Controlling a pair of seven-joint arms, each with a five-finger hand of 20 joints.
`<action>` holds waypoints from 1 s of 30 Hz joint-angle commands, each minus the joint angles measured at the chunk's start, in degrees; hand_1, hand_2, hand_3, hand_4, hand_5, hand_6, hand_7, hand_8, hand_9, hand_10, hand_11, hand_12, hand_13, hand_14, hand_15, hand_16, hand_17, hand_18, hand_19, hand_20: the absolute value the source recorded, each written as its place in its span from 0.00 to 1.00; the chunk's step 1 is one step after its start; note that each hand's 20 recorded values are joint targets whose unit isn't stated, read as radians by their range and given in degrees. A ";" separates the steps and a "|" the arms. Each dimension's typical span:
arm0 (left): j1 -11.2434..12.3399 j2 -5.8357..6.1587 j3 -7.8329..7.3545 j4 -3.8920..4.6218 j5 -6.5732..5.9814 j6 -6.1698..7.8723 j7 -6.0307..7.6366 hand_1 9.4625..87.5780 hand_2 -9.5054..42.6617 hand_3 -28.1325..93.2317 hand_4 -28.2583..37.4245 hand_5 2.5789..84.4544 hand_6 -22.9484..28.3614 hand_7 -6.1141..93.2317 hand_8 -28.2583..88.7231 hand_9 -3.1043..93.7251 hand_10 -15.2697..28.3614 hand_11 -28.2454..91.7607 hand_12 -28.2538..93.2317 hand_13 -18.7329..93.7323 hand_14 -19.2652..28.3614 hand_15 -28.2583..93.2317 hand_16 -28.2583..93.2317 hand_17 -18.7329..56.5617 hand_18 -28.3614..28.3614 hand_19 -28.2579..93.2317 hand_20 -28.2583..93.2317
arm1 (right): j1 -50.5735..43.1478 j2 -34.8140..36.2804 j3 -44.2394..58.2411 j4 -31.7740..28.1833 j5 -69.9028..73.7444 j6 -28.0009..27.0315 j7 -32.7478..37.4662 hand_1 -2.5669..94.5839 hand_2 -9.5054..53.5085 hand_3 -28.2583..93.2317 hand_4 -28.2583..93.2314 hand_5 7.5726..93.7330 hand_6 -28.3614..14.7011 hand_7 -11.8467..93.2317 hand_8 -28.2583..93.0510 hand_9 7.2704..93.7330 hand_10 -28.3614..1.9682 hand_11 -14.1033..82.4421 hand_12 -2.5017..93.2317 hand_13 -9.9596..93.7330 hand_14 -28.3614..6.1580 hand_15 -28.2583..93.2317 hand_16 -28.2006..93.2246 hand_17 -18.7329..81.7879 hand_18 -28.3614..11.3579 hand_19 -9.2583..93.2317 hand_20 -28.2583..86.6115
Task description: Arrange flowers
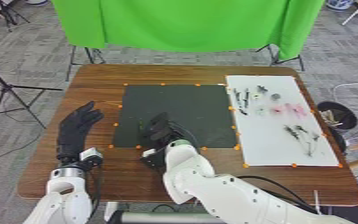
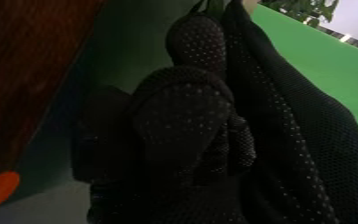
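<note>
In the head view my right hand (image 1: pixel 160 129) is over the dark mat (image 1: pixel 193 102), left of its middle. A thin green stem (image 1: pixel 141 124) shows beside its fingers. In the right wrist view the thumb and a finger of the right hand (image 2: pixel 189 110) pinch a green stem (image 2: pixel 214 8) at their tips; the rest of it is hidden. My left hand (image 1: pixel 76 127) is held with straight fingers left of the mat. On the white sheet (image 1: pixel 264 155) lie dark stems (image 1: pixel 242 100), pink flowers (image 1: pixel 291 109), pale flowers (image 1: pixel 260 110) and leafy stems (image 1: pixel 304 139).
The brown wooden table (image 1: pixel 95 80) surrounds the mat and sheet, with orange markers along their edges. A dark bin (image 1: pixel 337 116) with stems inside stands off the right edge. A green cloth (image 1: pixel 189 25) hangs behind the table.
</note>
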 commanded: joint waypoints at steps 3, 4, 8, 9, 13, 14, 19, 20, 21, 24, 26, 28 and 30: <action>2.21 -2.51 0.91 2.68 -0.33 -0.29 -0.63 0.11 0.13 0.85 0.00 0.62 0.43 0.24 0.17 0.57 0.67 0.41 0.34 0.55 0.76 0.43 0.23 0.41 0.67 0.26 0.38 | -0.63 -0.45 -1.08 -0.21 1.93 0.28 -0.90 0.65 0.00 0.74 0.24 0.73 0.52 0.60 0.27 1.00 0.50 0.42 0.34 1.00 0.77 0.67 0.38 0.96 0.63 0.80 0.67; 2.02 -2.48 1.03 2.63 -0.20 -0.23 -0.82 0.11 0.14 0.85 0.00 0.62 0.43 0.24 0.17 0.57 0.67 0.41 0.34 0.55 0.76 0.43 0.23 0.41 0.67 0.26 0.38 | -0.83 -0.37 -0.62 -0.43 2.12 -0.40 -0.77 0.65 0.00 0.74 0.24 0.73 0.52 0.61 0.27 1.00 0.50 0.42 0.34 1.00 0.77 0.67 0.38 0.96 0.63 0.79 0.67; 1.62 -2.61 0.85 2.94 -0.06 -0.79 -1.16 0.10 0.14 0.85 0.00 0.62 0.43 0.24 0.17 0.57 0.66 0.41 0.34 0.55 0.76 0.43 0.23 0.41 0.67 0.26 0.38 | -0.86 -0.42 -0.64 -0.38 2.38 -0.51 -0.95 0.65 0.00 0.74 0.23 0.72 0.53 0.61 0.27 1.00 0.50 0.41 0.34 1.00 0.77 0.67 0.39 0.96 0.63 0.79 0.67; 1.62 -2.64 0.77 2.92 -0.08 -0.85 -1.27 0.10 0.14 0.85 0.00 0.62 0.43 0.24 0.17 0.57 0.66 0.41 0.34 0.55 0.76 0.43 0.23 0.41 0.67 0.26 0.38 | -0.94 -0.43 -0.49 -0.44 2.41 -0.65 -0.87 0.65 0.00 0.74 0.23 0.71 0.53 0.61 0.27 1.00 0.50 0.41 0.34 1.00 0.77 0.66 0.39 0.96 0.63 0.79 0.68; 0.95 -2.74 0.60 3.26 0.16 -1.25 -2.16 0.10 0.14 0.85 0.00 0.62 0.43 0.24 0.17 0.57 0.66 0.41 0.34 0.55 0.76 0.43 0.23 0.41 0.67 0.26 0.38 | -1.08 -0.03 0.35 -0.63 1.92 -1.00 -1.24 0.65 0.00 0.74 0.23 0.71 0.54 0.62 0.26 1.00 0.50 0.39 0.35 1.00 0.77 0.66 0.39 0.96 0.63 0.78 0.68; 0.67 -2.77 0.49 3.37 0.18 -1.36 -2.30 0.10 0.14 0.85 0.00 0.62 0.43 0.24 0.17 0.57 0.66 0.41 0.34 0.55 0.76 0.43 0.23 0.41 0.67 0.26 0.38 | -0.70 0.23 0.39 -0.54 1.43 -1.38 -1.62 0.65 0.00 0.74 0.23 0.70 0.54 0.62 0.27 1.00 0.50 0.39 0.36 1.00 0.77 0.66 0.39 0.96 0.63 0.78 0.68; 1.94 -3.12 -1.69 3.79 0.23 -3.03 -2.23 0.10 0.14 0.85 0.00 0.62 0.43 0.24 0.17 0.57 0.66 0.41 0.34 0.55 0.76 0.43 0.23 0.40 0.67 0.26 0.38 | 1.25 1.57 -2.06 0.26 -3.28 -2.58 -2.83 0.59 0.00 0.75 0.22 0.68 0.54 0.60 0.28 0.96 0.48 0.40 0.36 1.00 0.75 0.62 0.43 0.94 0.60 0.79 0.68; 2.03 -3.23 -1.78 3.74 0.28 -2.95 -2.24 0.10 0.14 0.85 0.00 0.62 0.43 0.24 0.17 0.57 0.66 0.41 0.34 0.55 0.76 0.43 0.23 0.40 0.67 0.26 0.38 | 1.32 2.01 -2.08 0.30 -3.71 -3.52 -3.36 0.57 0.00 0.75 0.22 0.68 0.54 0.60 0.29 0.95 0.48 0.42 0.34 1.00 0.74 0.61 0.44 0.94 0.60 0.79 0.67; 2.13 -3.23 -1.84 3.70 0.18 -3.06 -2.23 0.10 0.14 0.85 0.00 0.62 0.43 0.24 0.17 0.57 0.66 0.41 0.34 0.55 0.76 0.43 0.23 0.40 0.67 0.26 0.38 | 1.49 2.29 -2.54 0.32 -4.34 -3.24 -3.36 0.53 0.00 0.75 0.21 0.68 0.54 0.58 0.29 0.92 0.47 0.45 0.29 1.00 0.73 0.60 0.45 0.93 0.58 0.80 0.66; 2.09 -3.41 -2.67 3.98 0.28 -3.71 -2.55 0.10 0.13 0.85 0.00 0.62 0.43 0.24 0.17 0.57 0.66 0.41 0.34 0.55 0.76 0.43 0.23 0.40 0.67 0.26 0.38 | 1.52 3.20 -3.60 0.52 -6.25 -3.98 -5.08 0.40 0.02 0.79 0.20 0.68 0.56 0.51 0.30 0.89 0.44 0.44 0.25 1.00 0.68 0.57 0.47 0.90 0.53 0.85 0.60; 1.94 -3.57 -3.20 4.29 0.39 -4.14 -2.75 0.10 0.13 0.85 0.00 0.62 0.43 0.24 0.17 0.57 0.66 0.41 0.34 0.55 0.76 0.43 0.23 0.40 0.67 0.26 0.38 | 1.47 3.71 -4.41 0.49 -8.30 -4.94 -5.72 0.32 0.09 0.82 0.19 0.70 0.59 0.49 0.17 0.88 0.44 0.41 0.24 1.00 0.67 0.57 0.47 0.89 0.51 0.88 0.55; 2.06 -3.52 -3.06 4.14 0.32 -3.98 -2.68 0.10 0.13 0.85 0.00 0.62 0.43 0.24 0.17 0.57 0.66 0.41 0.34 0.55 0.76 0.43 0.23 0.40 0.67 0.26 0.38 | 1.44 4.11 -4.82 0.31 -8.76 -5.80 -6.10 0.30 0.11 0.82 0.19 0.70 0.59 0.48 0.13 0.87 0.43 0.39 0.24 1.00 0.66 0.57 0.47 0.89 0.50 0.89 0.54; 3.82 -2.39 0.97 1.11 -0.16 0.46 -0.62 0.10 0.13 0.85 0.00 0.62 0.43 0.24 0.17 0.57 0.66 0.41 0.34 0.55 0.76 0.43 0.23 0.40 0.67 0.26 0.38 | 1.28 4.44 -4.78 0.19 -9.54 -7.57 -6.45 0.27 0.13 0.82 0.19 0.69 0.58 0.44 0.14 0.85 0.42 0.37 0.23 1.00 0.66 0.58 0.47 0.89 0.49 0.91 0.53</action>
